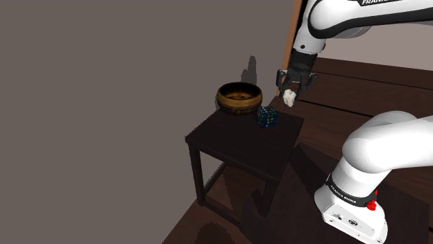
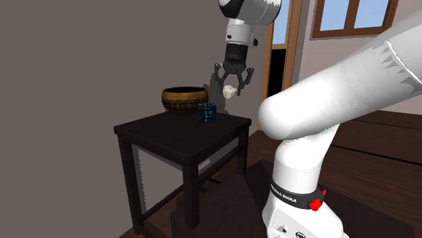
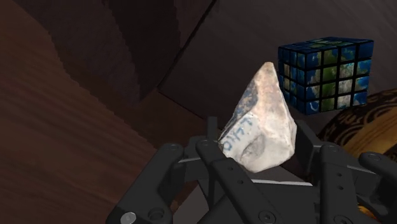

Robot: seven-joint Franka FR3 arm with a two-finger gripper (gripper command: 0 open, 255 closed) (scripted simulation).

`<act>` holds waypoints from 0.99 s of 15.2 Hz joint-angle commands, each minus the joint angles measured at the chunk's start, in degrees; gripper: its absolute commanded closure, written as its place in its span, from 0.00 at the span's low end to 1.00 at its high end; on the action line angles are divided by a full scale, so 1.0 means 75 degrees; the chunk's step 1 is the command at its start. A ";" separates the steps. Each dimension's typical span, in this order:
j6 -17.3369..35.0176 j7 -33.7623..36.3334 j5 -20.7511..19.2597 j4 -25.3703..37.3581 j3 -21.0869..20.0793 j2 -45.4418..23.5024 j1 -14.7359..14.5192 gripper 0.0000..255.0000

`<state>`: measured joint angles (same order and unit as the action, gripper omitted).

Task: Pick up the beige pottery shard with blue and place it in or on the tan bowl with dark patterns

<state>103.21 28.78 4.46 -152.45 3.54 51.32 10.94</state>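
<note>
Your dark counter (image 1: 243,142) carries the tan patterned bowl (image 1: 239,98), seemingly empty, and a puzzle cube (image 1: 267,116) at its 4 o'clock in the shoulder view. Pickup is done: your jaws clasp the beige, blue-marked pottery shard (image 1: 288,98) aloft at the bowl's 3 o'clock. Placing remains.

So the bowl (image 3: 356,127) is mostly cut off by the wrist view's edge and the fingers (image 3: 337,172). The shard (image 3: 262,121) has its lower end buried in the gripper (image 3: 264,153). The arm (image 1: 326,28) runs off the shoulder view's top.
</note>
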 commanded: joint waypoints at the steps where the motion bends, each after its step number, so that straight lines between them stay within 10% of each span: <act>1: -0.0215 0.0027 0.0003 0.0205 -0.0008 0.0009 -0.0005 1.00; 15: -0.1478 0.0160 0.0010 0.1712 -0.0023 -0.0227 -0.0040 1.00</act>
<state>92.59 29.88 4.49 -140.18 3.42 49.74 10.68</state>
